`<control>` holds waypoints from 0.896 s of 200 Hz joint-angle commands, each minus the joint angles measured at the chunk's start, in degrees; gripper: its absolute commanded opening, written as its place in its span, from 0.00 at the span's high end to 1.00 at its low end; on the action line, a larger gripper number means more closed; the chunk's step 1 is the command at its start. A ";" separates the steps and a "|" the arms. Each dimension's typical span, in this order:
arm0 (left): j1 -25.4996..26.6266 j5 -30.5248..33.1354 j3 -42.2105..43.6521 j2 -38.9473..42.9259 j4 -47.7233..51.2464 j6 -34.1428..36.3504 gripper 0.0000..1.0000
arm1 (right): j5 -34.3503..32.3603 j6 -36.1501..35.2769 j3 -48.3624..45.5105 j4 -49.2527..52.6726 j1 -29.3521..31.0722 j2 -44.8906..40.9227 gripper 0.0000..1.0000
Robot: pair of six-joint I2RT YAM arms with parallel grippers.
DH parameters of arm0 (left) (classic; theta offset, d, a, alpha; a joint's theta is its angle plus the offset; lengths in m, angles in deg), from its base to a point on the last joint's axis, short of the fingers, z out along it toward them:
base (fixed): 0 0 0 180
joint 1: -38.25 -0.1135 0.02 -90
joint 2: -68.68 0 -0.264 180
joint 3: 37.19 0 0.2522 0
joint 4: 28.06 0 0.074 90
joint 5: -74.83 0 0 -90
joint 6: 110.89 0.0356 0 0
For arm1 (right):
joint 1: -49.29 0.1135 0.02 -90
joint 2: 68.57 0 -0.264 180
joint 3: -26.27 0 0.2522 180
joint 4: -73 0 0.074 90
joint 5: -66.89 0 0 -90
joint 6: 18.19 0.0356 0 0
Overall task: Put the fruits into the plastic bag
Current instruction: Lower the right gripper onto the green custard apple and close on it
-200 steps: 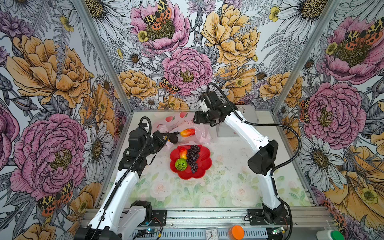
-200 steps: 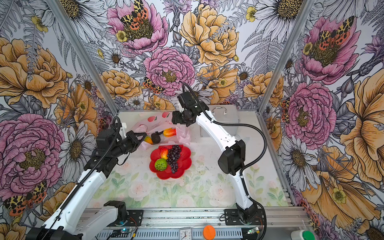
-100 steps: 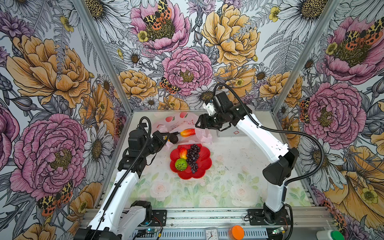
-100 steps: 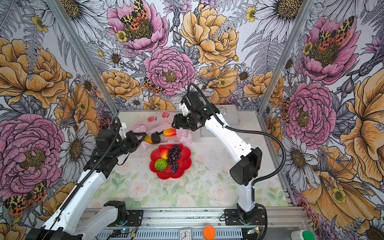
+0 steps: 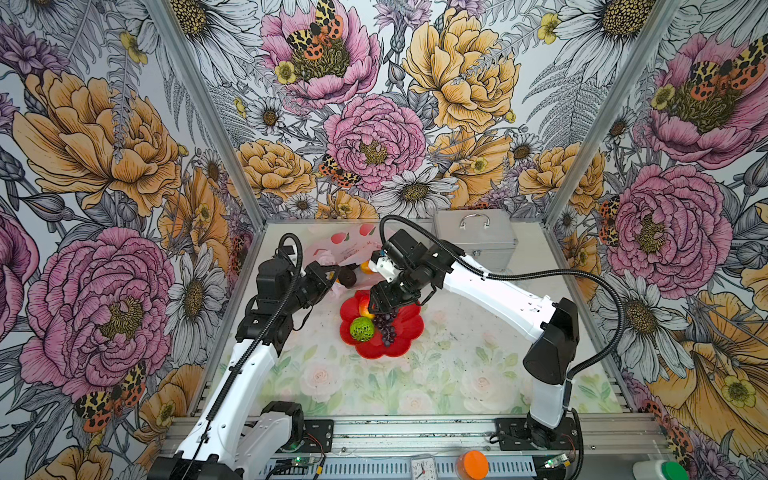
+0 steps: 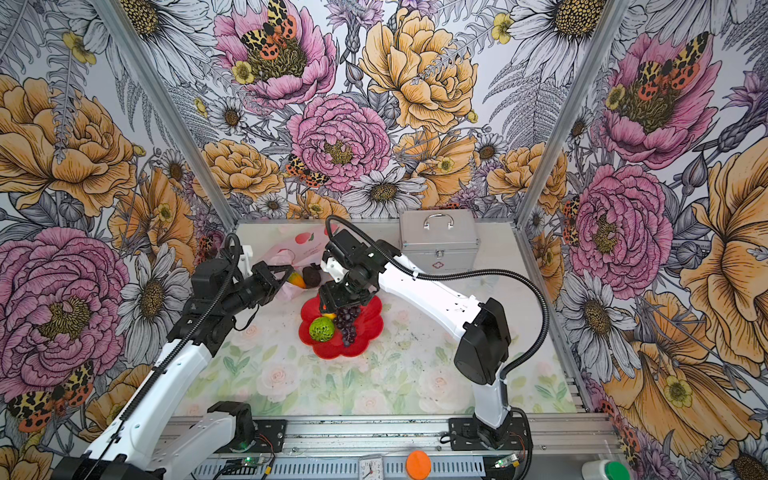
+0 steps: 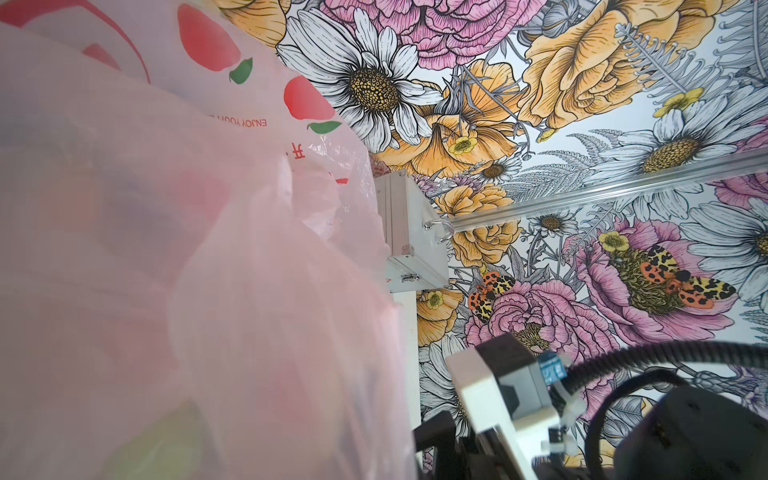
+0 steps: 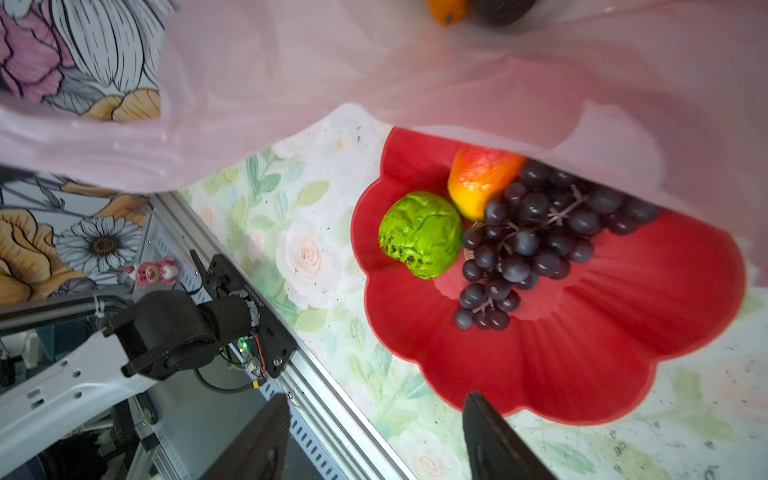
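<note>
Currently: bag lies crumpled just ahead of left claw. That claw is clamped on the bag's near edge and holds the mouth up, so film fills most of the left wrist view. Case stands beyond right claw, well apart from it.

Plate lies directly under right claw. Its jaws are spread with nothing between them. In the right wrist view, bag film overlaps the plate's far rim.

- Grapes: on plate, just below right claw, bunch trailing away from it.
- Green ball: touches grapes on their left-claw side.
- Red-orange fruit: under right claw, against grapes, half hidden in top views.
- Avocado: in bag mouth, between the two claws.
- Orange fruit: beside avocado, nearest left claw's tips.
</note>
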 commanded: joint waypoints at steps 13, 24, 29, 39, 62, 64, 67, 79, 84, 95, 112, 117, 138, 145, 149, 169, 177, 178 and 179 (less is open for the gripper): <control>0.47 -0.36 0.18 0.92 -0.07 0.45 1.00 | -0.32 -3.75 1.49 -0.40 1.84 5.20 0.31; 0.53 -0.31 0.09 1.03 0.27 0.58 1.00 | -0.32 -4.27 2.41 -0.47 2.50 6.53 0.31; 0.47 -0.22 0.01 1.11 0.47 0.70 1.00 | -0.47 -4.43 2.81 -0.40 2.68 6.99 0.31; 0.46 -0.15 0.02 1.18 0.73 0.80 1.00 | -0.88 -4.71 3.33 -0.40 3.10 8.25 0.30; 0.57 -0.28 -0.03 1.14 0.76 0.84 1.00 | -1.71 -5.06 4.93 -0.49 3.55 11.12 0.30; 0.60 -0.25 -0.10 1.11 0.76 0.86 1.00 | -1.80 -5.11 5.09 -0.49 3.55 11.35 0.30; 0.60 -0.27 -0.08 1.05 0.81 0.89 1.00 | -1.91 -5.13 5.30 -0.49 3.67 11.72 0.30; 0.69 -0.22 -0.19 1.01 0.93 0.96 1.00 | -2.25 -5.20 6.39 -0.50 3.84 13.04 0.29; 0.77 -0.26 -0.25 0.97 0.94 0.98 1.00 | -2.37 -5.21 6.84 -0.49 3.92 13.63 0.28; 0.76 -0.29 -0.28 0.98 1.06 0.98 1.00 | -2.94 -5.17 7.67 -0.49 4.13 14.63 0.24; 0.79 -0.30 -0.42 1.09 1.35 1.07 1.00 | -3.43 -5.31 9.00 -0.49 4.36 16.03 0.20; 0.71 -0.23 -0.49 1.14 1.53 1.15 1.00 | -3.52 -5.25 9.36 -0.49 4.38 16.40 0.18; 0.75 -0.12 -0.69 1.30 2.16 1.45 1.00 | -4.16 -5.21 10.50 -0.49 4.51 17.77 0.10; 0.66 -0.01 -0.81 1.37 2.35 1.50 1.00 | -4.44 -5.21 10.81 -0.49 4.44 18.13 0.06; 0.65 0.03 -0.82 1.46 2.44 1.51 1.00 | -4.67 -5.15 10.94 -0.49 4.44 18.34 0.05; 0.66 -0.06 -1.04 1.40 2.55 1.55 1.00 | -5.67 -5.07 11.68 -0.49 4.48 19.33 0.01; 0.58 -0.04 -1.02 1.41 2.72 1.59 1.00 | -5.89 -5.00 11.88 -0.49 4.48 19.74 0.01; 0.60 -0.08 -1.01 1.44 2.71 1.59 1.00 | -5.94 -5.06 11.92 -0.49 4.45 19.76 0.01; 0.56 -0.02 -1.00 1.42 2.70 1.59 1.00 | -5.96 -5.05 11.99 -0.49 4.44 19.85 0.01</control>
